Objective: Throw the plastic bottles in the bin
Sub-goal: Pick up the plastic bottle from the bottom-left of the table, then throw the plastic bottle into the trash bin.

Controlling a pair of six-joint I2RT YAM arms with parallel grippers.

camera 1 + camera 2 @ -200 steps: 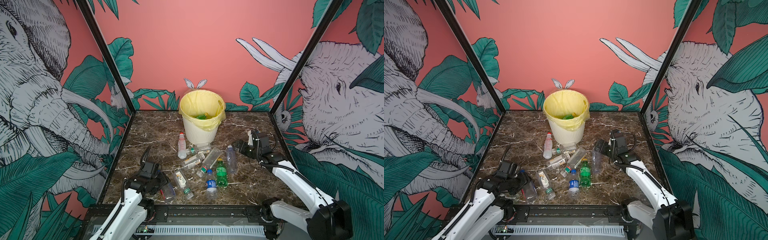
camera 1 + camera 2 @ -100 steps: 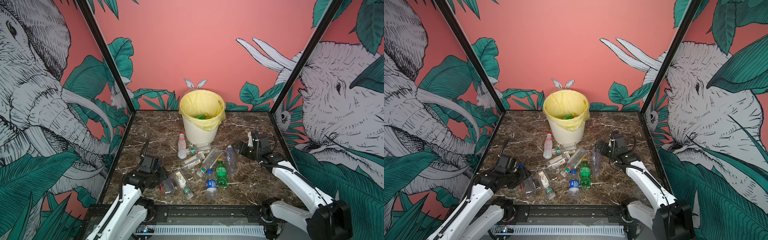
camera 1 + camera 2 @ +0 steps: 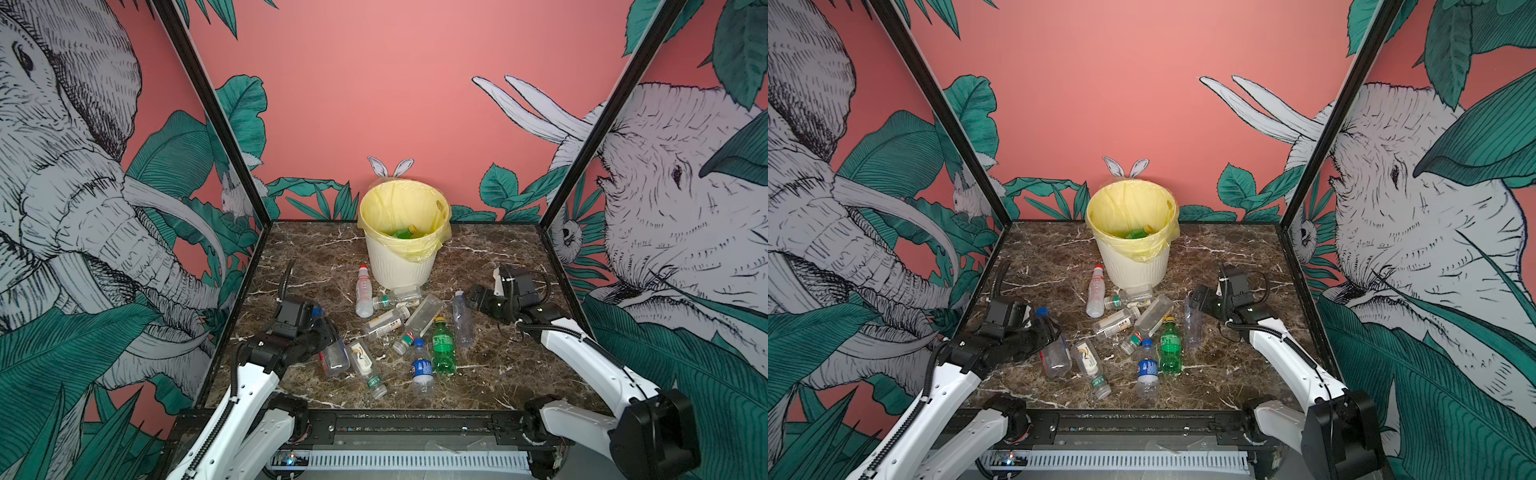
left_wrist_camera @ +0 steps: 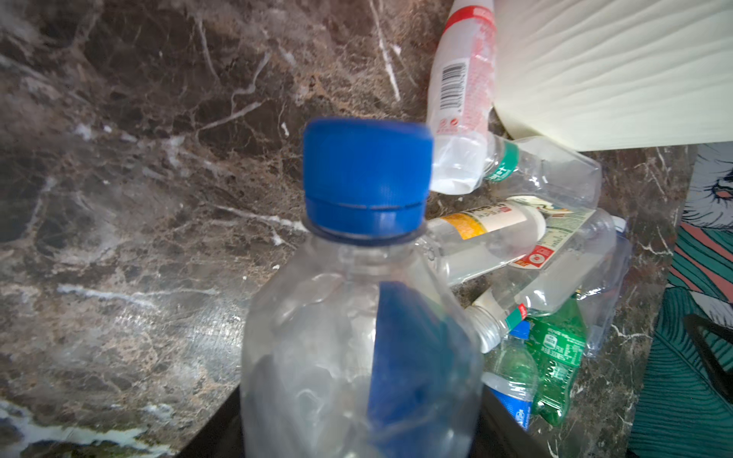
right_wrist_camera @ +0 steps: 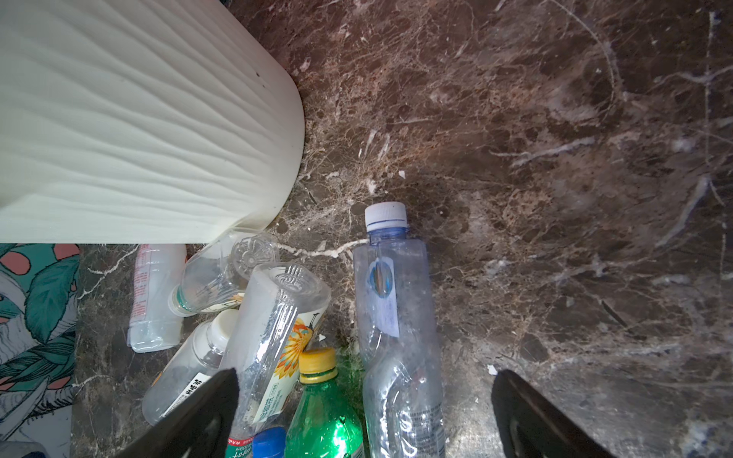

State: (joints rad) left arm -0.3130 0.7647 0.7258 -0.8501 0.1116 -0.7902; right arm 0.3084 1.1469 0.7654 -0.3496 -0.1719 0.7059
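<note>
My left gripper (image 3: pixel 322 334) (image 4: pixel 361 430) is shut on a clear plastic bottle (image 3: pixel 336 354) (image 3: pixel 1054 353) (image 4: pixel 357 349) with a blue cap, at the table's near left. The bottle fills the lower middle of the left wrist view, between the fingers. Several more plastic bottles lie in a heap in front of the bin (image 3: pixel 401 266) (image 3: pixel 1133 270), among them a green one with a yellow cap (image 3: pixel 442 349) (image 5: pixel 321 420). My right gripper (image 3: pixel 478 297) (image 5: pixel 365 380) is open, just above a clear bottle with a white cap (image 3: pixel 461 318) (image 5: pixel 396 317). A green bottle (image 3: pixel 401 232) lies inside the bin.
The brown marble table (image 3: pixel 498 257) is boxed in by painted walls on three sides, with black corner posts (image 3: pixel 216 124). A black rail (image 3: pixel 395 419) runs along the front edge. The bin stands at the middle back, near the rear wall.
My left gripper has moved away from the front edge, toward the middle of the table, carrying the blue-capped bottle. The right arm has stayed in place.
</note>
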